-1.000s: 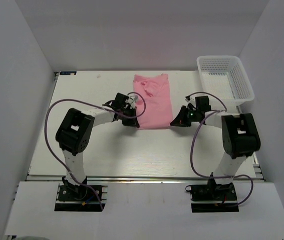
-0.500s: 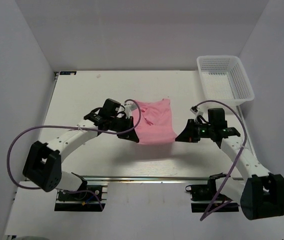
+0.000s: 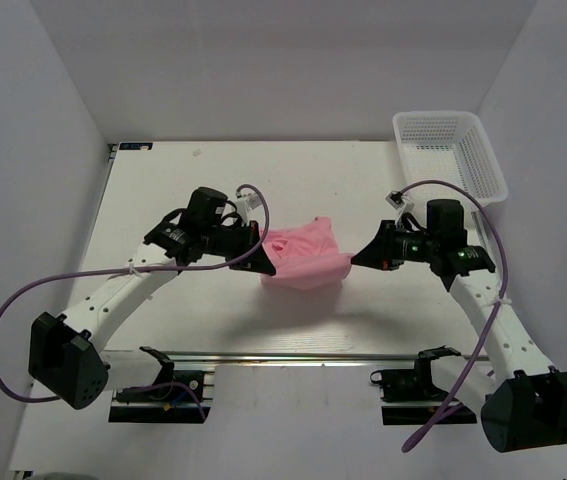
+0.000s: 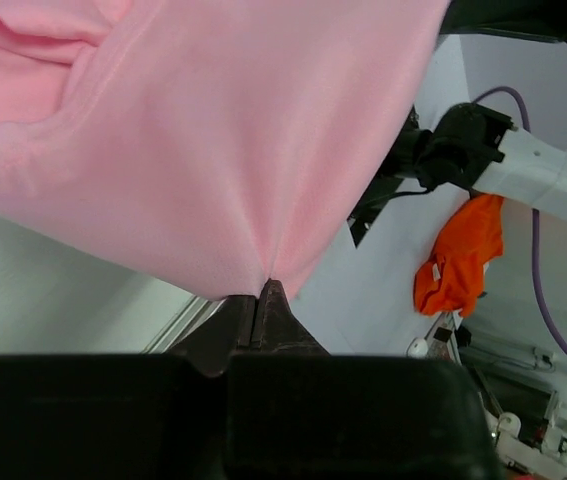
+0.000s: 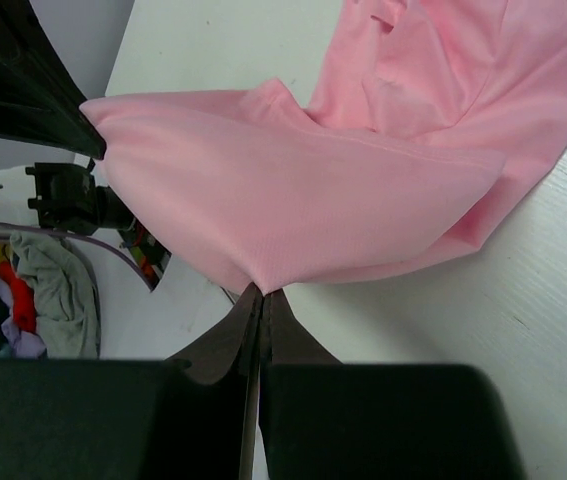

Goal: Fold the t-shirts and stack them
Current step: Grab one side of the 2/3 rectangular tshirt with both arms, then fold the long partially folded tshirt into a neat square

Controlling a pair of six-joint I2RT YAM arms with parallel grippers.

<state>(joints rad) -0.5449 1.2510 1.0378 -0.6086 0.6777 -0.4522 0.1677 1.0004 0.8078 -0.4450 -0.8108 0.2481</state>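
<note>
Both grippers have pulled back toward the arm bases and risen since a second ago, taking the t-shirt (image 3: 305, 262) with them. It was spread long and flat on the table (image 3: 163, 190); now it looks short and bunched between the jaws. The left gripper (image 4: 263, 296) is clamped on one hem corner, and the cloth puckers right at its tips. The right gripper (image 5: 261, 296) pinches the opposite corner the same way. Between the two sets of jaws the hem hangs taut; beyond them the collar end sags onto the table. This looks like a lift to reposition or begin a fold, with no fold laid yet.
</note>
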